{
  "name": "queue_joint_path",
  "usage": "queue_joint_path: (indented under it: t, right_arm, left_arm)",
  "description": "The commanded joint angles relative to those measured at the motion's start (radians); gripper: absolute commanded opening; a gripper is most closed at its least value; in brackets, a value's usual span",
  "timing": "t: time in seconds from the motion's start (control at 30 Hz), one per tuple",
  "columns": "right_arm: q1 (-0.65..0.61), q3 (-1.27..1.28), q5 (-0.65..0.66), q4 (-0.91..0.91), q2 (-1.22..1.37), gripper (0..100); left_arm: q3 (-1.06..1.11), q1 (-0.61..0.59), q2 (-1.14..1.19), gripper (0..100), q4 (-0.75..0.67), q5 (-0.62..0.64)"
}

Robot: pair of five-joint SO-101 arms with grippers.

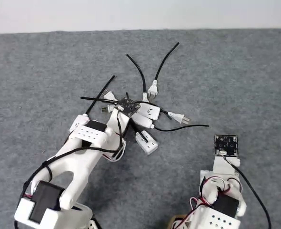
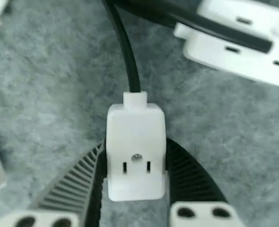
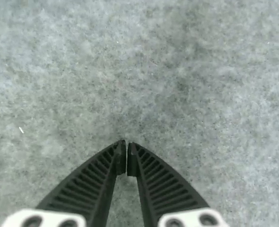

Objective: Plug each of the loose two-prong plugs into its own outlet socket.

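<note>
In the left wrist view my left gripper [image 2: 135,146] is shut on a white outlet socket [image 2: 135,151], one ribbed finger on each side. Its two slots face the camera and its black cord [image 2: 125,52] runs away over the carpet. One more white socket lies just beyond it. In the high view the left arm [image 1: 83,152] ends at the cluster of sockets [image 1: 150,112] and loose two-prong plugs [image 1: 153,89], [image 1: 178,117]. My right gripper [image 3: 126,153] is shut on nothing, low over bare carpet, and the right arm [image 1: 224,191] is folded at the front right.
Grey carpet [image 1: 235,76] covers the table. Black cords [image 1: 166,57] fan out from the cluster toward the back and right. Another socket [image 1: 146,141] lies in front of the cluster, beside the left arm. Open carpet lies between the cluster and the right arm.
</note>
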Motion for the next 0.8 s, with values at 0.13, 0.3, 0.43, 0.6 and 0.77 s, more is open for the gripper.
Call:
queue_joint_path:
  t: [0.13,0.3,0.43,0.6,0.77]
  right_arm:
    - [0.015,0.017,0.012,-0.022,-0.012,0.9]
    - [0.015,0.017,0.012,-0.022,-0.012,0.9]
    - [0.015,0.017,0.012,-0.022,-0.012,0.9]
    - [0.015,0.017,0.012,-0.022,-0.012,0.9]
    - [0.015,0.017,0.012,-0.022,-0.012,0.9]
  left_arm:
    - [-0.107,0.152,0.0,1,0.158,0.512]
    - [-0.188,0.117,0.002,1,0.276,0.626]
    - [-0.157,0.074,0.012,1,0.265,0.764]
    - [-0.096,0.018,0.011,1,0.15,0.795]
    - [-0.013,0.002,0.002,7,0.003,0.664]
